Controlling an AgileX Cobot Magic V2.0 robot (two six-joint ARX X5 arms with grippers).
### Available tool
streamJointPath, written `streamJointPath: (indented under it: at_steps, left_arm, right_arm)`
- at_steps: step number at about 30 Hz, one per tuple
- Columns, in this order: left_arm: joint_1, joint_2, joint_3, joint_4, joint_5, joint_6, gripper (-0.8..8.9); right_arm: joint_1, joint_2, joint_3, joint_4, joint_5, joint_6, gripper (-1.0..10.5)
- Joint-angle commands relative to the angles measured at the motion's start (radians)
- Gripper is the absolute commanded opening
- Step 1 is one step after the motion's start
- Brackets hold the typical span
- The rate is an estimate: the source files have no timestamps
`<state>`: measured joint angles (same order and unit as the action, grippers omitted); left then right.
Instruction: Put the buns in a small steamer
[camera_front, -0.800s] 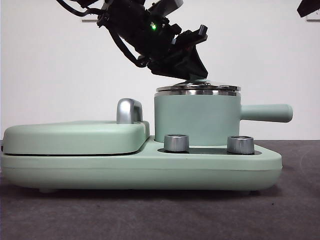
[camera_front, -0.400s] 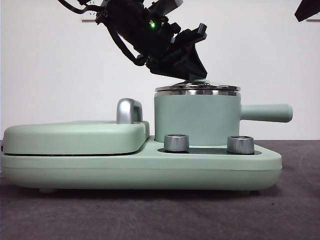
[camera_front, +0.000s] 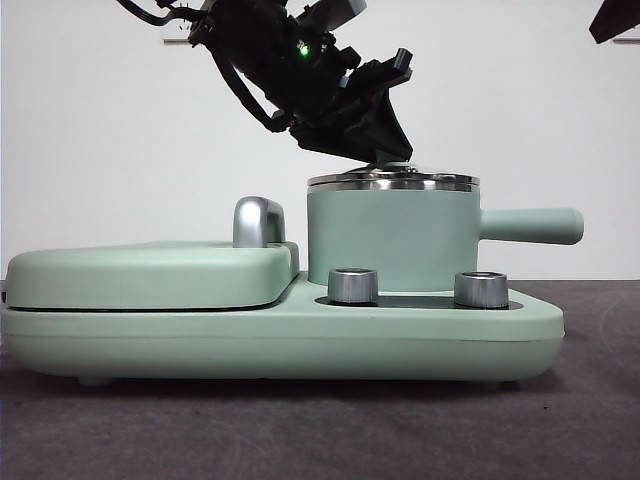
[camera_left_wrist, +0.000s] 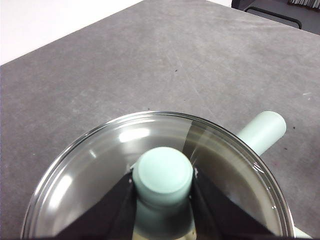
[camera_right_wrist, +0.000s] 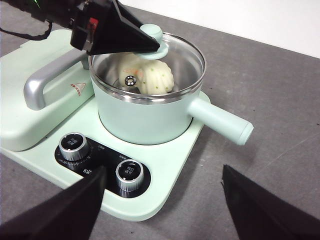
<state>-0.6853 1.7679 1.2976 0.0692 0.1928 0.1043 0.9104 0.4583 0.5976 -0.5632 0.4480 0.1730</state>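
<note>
Mint-green steamer (camera_right_wrist: 145, 117) on its cooker base (camera_right_wrist: 165, 165), both buns (camera_right_wrist: 150, 75) seemingly inside; left gripper (camera_left_wrist: 162, 200) clamps the lid knob (camera_left_wrist: 163, 175); right gripper (camera_right_wrist: 160, 210) waits, jaws spread wide.

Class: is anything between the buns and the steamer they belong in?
No. The buns already lie inside the steamer, under its glass lid, whose knob the left claw grips.

The steamer (camera_right_wrist: 145, 117) is a mint-green round pot with a steel rim, upright, its straight handle (camera_right_wrist: 222, 122) sticking out sideways. Its glass lid (camera_left_wrist: 155, 175), with a green knob (camera_left_wrist: 163, 175), lies on the rim. Through the glass, the cream-white buns (camera_right_wrist: 147, 75) lie inside; one shows orange marks.
</note>
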Motion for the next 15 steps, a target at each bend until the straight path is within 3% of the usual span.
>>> streamJointPath:
  at_steps: [1, 8, 15]
  left_arm:
    - [-0.007, 0.001, 0.02, 0.005, -0.013, 0.018, 0.18]
    - [-0.007, 0.001, 0.02, 0.013, -0.012, 0.007, 2.45]
    - [-0.007, -0.024, 0.02, -0.02, -0.012, -0.001, 2.58]
  right_arm:
    - [0.009, 0.005, 0.01, 0.01, 0.0, 0.011, 3.6]
    - [0.009, 0.005, 0.01, 0.01, -0.002, 0.011, 3.6]
    - [0.009, 0.004, 0.01, 0.011, -0.002, 0.011, 3.6]
